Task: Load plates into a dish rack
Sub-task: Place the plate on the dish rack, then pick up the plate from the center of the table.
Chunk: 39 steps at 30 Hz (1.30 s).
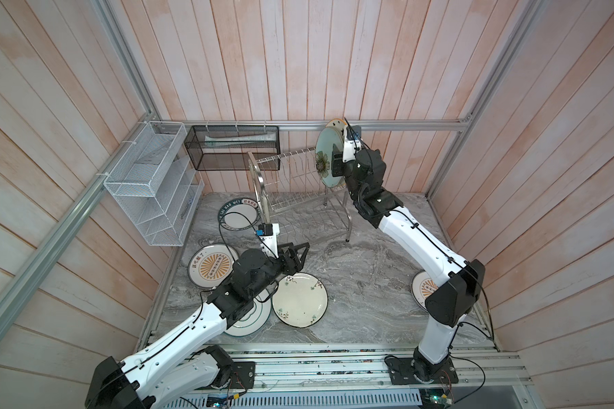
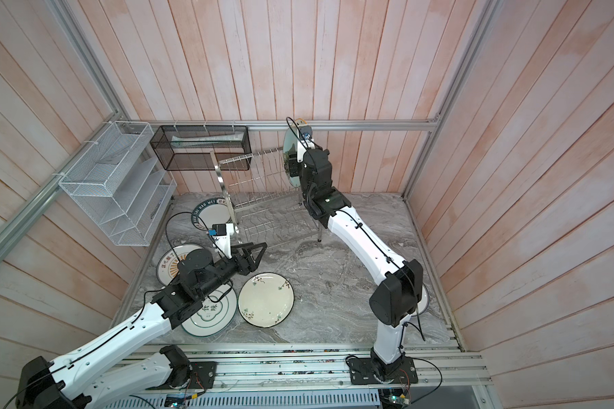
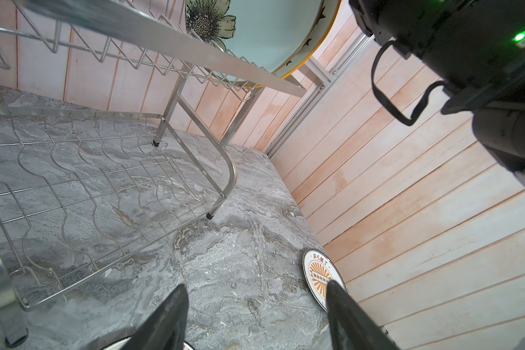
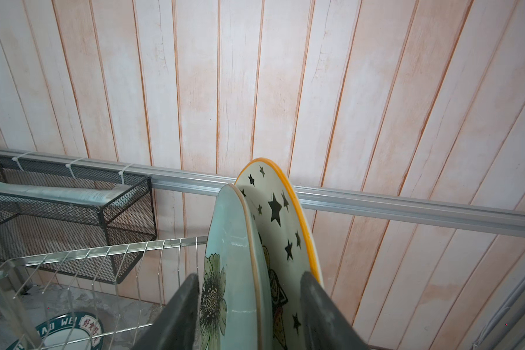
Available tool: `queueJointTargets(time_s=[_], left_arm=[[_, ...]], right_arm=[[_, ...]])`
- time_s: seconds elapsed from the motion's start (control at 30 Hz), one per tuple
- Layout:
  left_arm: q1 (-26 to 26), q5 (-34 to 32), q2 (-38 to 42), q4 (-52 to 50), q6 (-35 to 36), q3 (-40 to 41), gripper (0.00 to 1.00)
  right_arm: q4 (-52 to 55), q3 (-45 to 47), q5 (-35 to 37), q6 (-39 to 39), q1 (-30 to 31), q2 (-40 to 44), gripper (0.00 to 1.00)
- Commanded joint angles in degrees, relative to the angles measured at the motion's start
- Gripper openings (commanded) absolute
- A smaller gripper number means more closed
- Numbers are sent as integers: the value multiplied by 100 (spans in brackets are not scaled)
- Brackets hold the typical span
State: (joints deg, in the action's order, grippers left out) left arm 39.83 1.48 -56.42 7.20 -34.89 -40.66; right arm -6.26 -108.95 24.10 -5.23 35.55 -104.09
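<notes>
The dish rack (image 1: 288, 163) stands far back on the table (image 1: 362, 283). In its upper tier, at the right end, the flower plate (image 1: 324, 161) and star plate (image 1: 335, 124) stand upright side by side. The lettered plate (image 1: 238, 216) lies by its left foot; the sprig plate (image 1: 300, 301) lies before it, leftward.

The dish rack (image 1: 257, 184), two tiers of shiny steel wire, stands at 12 o'clock, its upper tier holding two plates upright at its 3 o'clock end: a pale blue flower plate (image 1: 325, 159) and, just behind, an orange-rimmed star plate (image 4: 273, 212). Five lie flat: a green-rimmed lettered plate (image 1: 236, 214) at 10 o'clock, a sunburst plate (image 1: 208, 267) at 9, a green-ringed plate (image 1: 249, 324) at 7 seemingly touching a cream blossom plate (image 1: 300, 301) at 6, and a second sunburst plate (image 1: 422, 288) at 4.
</notes>
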Motion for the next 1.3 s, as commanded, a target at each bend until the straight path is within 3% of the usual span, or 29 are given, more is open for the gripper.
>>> queueJointTargets(time_s=[0.0,0.27,0.47,0.6,0.8,0.97,1.27], left_arm=[[12,23,-72,-92,225,-268,72],[-32,-267,-273,-141,842,-603,76],[-221,-174,-639,-337,1246,-1110,76],[-240,-149,-982,-503,1470,-1524,76],[-260,44,-1383,-383,1495,-1789,77],[-261,273,-1666,-224,1367,-1885,77],[-271,858,-2051,280,705,-1422,76]], right_arm=[[-256,-225,-43,-195,24,381,56],[-798,773,227,-531,-62,1429,71],[-902,2035,522,-217,-572,2537,80],[-589,2971,-261,772,-1457,3305,82],[-526,4189,-1100,1448,-2482,3754,82],[-627,5021,-1595,1799,-2752,3756,82],[-778,6520,-3112,2734,-2830,3601,82]])
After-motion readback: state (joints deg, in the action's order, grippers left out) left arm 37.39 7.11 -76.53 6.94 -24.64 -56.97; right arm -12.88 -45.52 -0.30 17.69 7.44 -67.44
